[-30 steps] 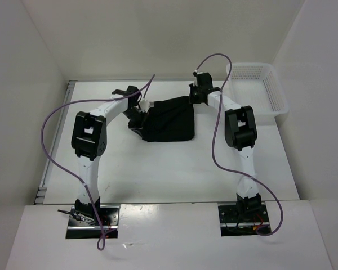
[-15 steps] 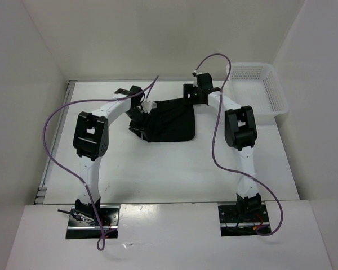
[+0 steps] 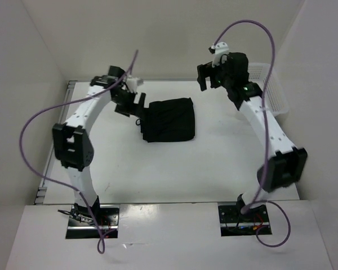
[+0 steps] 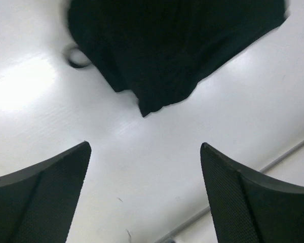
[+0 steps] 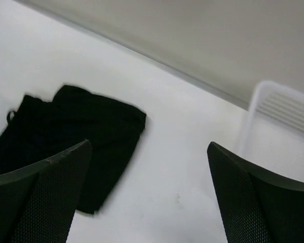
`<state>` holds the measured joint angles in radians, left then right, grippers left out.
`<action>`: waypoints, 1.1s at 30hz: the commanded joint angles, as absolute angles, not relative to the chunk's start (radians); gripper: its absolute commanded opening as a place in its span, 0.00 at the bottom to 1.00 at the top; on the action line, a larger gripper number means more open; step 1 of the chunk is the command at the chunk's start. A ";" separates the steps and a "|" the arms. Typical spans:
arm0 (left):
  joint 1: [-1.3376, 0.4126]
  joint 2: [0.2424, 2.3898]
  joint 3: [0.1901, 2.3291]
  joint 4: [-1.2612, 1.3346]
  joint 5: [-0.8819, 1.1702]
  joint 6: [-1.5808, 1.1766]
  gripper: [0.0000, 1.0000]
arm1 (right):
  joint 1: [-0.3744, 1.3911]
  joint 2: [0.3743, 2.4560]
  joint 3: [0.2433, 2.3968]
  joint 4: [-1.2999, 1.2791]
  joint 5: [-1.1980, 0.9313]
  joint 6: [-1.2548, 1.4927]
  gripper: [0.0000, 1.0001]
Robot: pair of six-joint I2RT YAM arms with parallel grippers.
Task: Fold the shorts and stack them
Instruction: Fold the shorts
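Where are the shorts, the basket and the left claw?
shorts [image 3: 169, 119]: top view, middle of the black fabric.
basket [image 3: 278, 90]: top view, its right rim.
left gripper [image 4: 144, 147]: left wrist view, midway between its open fingertips.

Top view high overhead, far; wrist views nearer, angled down; all share shorts [image 3: 169, 120].

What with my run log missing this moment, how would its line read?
shorts: folded, flat on table | left gripper: open, empty | right gripper: open, empty

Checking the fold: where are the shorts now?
Top view: the shorts lie on the table, far of centre, between the left end effector and right end effector, touching neither.
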<state>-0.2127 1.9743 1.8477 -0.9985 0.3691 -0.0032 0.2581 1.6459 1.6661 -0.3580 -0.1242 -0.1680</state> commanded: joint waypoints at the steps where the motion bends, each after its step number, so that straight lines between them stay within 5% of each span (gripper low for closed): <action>1: -0.077 1.703 1.724 -0.867 0.385 0.000 0.97 | 0.241 1.461 1.425 -0.434 -0.014 -0.353 1.00; 7: 0.093 1.456 1.467 -0.744 0.253 0.000 1.00 | 0.088 1.140 1.097 -0.410 0.069 -0.430 1.00; 13: 0.264 1.304 1.255 -0.723 0.262 0.000 1.00 | -0.052 0.931 1.028 -0.511 0.028 -0.413 1.00; 33: 0.391 1.221 1.144 -0.747 0.350 0.000 1.00 | -0.061 0.351 0.799 -0.431 0.130 -0.218 1.00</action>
